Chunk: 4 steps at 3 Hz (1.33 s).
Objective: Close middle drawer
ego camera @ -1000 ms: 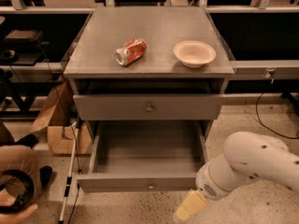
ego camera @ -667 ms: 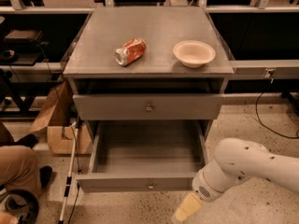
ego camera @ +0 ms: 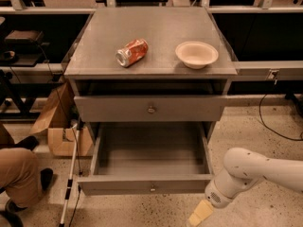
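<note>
The middle drawer (ego camera: pixel 152 188) is pulled far out of the grey cabinet (ego camera: pixel 94 70). Its long empty tray (ego camera: pixel 150 148) is open to view, and its low front panel has a small round knob at the centre. Above it, a taller grey drawer front (ego camera: pixel 118 109) with a like knob sits nearly flush. My gripper (ego camera: pixel 199 215) is at the bottom edge of the view, just below the open drawer's front right corner. It is apart from the drawer, on the end of my white arm (ego camera: pixel 251 169).
A crushed red can (ego camera: pixel 131 52) and a cream bowl (ego camera: pixel 197 54) lie on the cabinet top. A cardboard box (ego camera: pixel 59 126) and a white stick (ego camera: pixel 68 183) stand left of the cabinet. A crouching person (ego camera: pixel 16 174) is at the lower left. Cables run across the floor at right.
My arm and gripper have moved down, below the open drawer's front right corner. The person at the left has moved. The drawer has not moved.
</note>
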### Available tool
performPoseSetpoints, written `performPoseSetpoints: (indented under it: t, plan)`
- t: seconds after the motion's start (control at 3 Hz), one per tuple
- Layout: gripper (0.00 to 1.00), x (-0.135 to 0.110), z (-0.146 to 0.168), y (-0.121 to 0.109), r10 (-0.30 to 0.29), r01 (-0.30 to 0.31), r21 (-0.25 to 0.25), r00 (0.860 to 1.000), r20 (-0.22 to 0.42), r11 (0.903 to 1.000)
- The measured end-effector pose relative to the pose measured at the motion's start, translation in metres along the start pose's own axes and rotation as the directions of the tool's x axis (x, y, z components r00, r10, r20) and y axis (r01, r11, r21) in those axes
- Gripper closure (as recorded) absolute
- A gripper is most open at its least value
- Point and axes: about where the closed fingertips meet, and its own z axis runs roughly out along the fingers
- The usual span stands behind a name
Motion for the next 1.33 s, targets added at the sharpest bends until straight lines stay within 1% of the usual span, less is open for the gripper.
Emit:
performPoseSetpoints:
  t: [0.33, 1.0, 1.33]
  plan:
    - [0.21, 0.0029, 0.0044, -0.0016, 0.008, -0.008, -0.007, 1.000, -0.004, 0.9999]
    - [0.69, 0.0029, 0.0045, -0.0017, 0.008, -0.008, -0.008, 1.000, -0.004, 0.9999]
    - [0.92, 0.0019, 0.0070, -0.0066, 0.014, -0.014, -0.032, 1.000, 0.011, 0.9994]
